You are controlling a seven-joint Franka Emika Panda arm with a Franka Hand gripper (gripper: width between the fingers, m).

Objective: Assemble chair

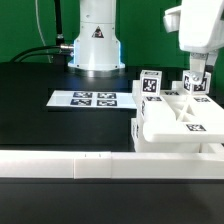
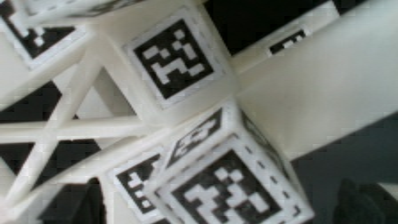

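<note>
Tool (image 1: 197,72) wide, empty, above chair (image 1: 175,118) at rail (image 1: 60,165). Judgement: centre over upright tagged block (image 1: 151,84), descend straight, close squarely; avoid nudging joined parts.

A green backdrop (image 1: 30,25) fills the exterior view from ten to two o'clock. Below it lies a black table (image 1: 40,125) (matte, evenly lit), with a long white border rail (image 1: 70,165) crossing at six o'clock.
</note>
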